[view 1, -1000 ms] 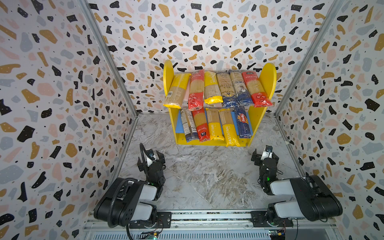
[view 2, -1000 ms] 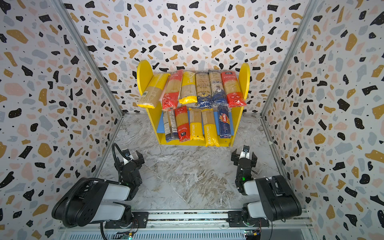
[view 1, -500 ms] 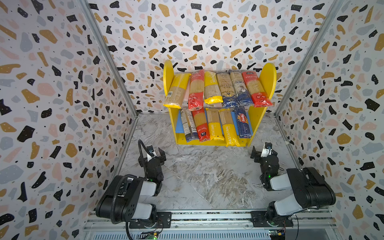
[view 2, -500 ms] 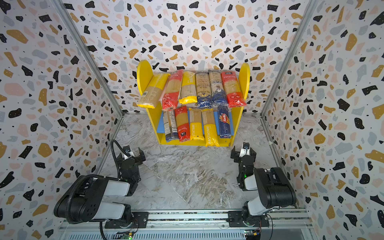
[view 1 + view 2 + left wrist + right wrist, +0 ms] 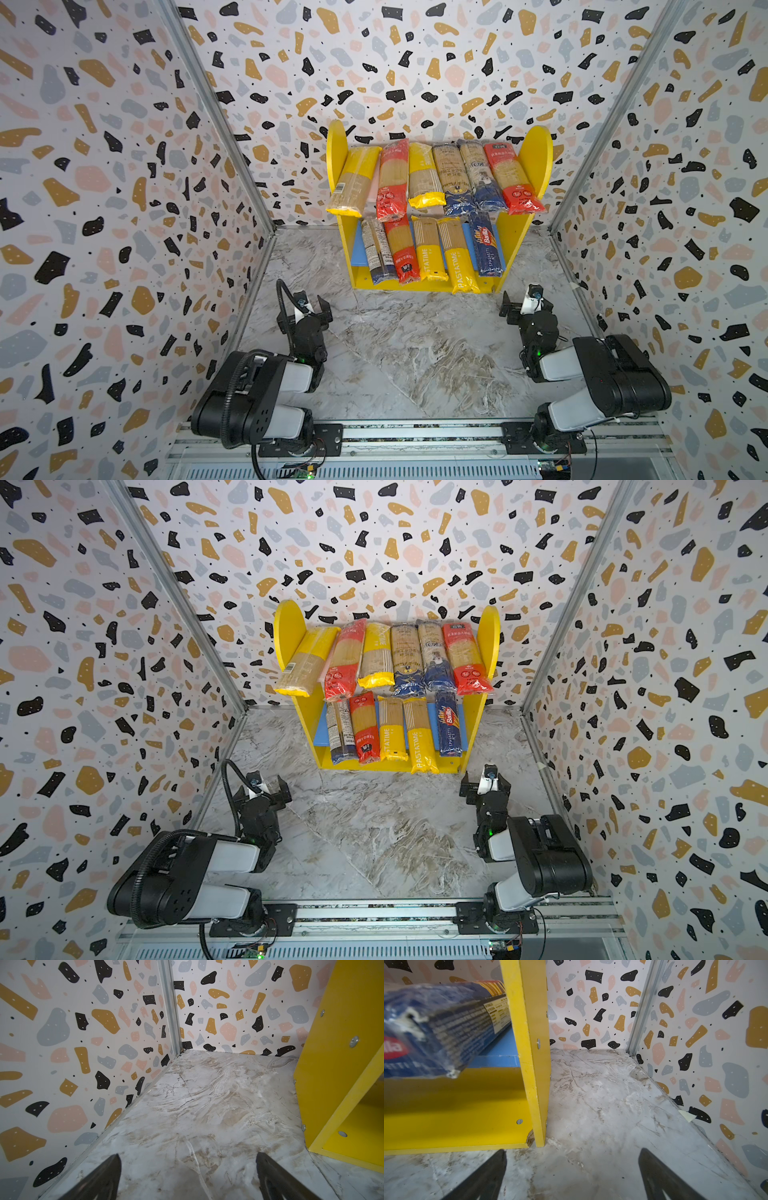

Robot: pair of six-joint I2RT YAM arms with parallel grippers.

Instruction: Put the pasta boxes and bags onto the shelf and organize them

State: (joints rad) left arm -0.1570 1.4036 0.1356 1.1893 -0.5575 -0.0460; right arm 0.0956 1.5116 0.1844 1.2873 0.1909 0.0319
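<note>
Marbled surface point(image 5: 415, 365), centre frame; yellow shelf point(image 5: 536, 153) at upper centre against back wall, pasta packs point(image 5: 424, 174) lying across both tiers. Lower left and lower right: left jaws and right jaws spread wide, empty, above bare surface.

Shelf point(image 5: 536, 153) stands on the tabletop point(image 5: 415, 353), centred against the back wall point(image 5: 415, 62). Upper board: six spaghetti packs point(image 5: 424, 174) side by side, near ends overhanging the front. Lower board: five packs point(image 5: 428, 249) side by side, the Barilla pack point(image 5: 484, 247) rightmost. My left gripper point(image 5: 305, 311) sits before the shelf's left front corner, my right gripper point(image 5: 527, 305) before its right; both are apart from it.
</note>
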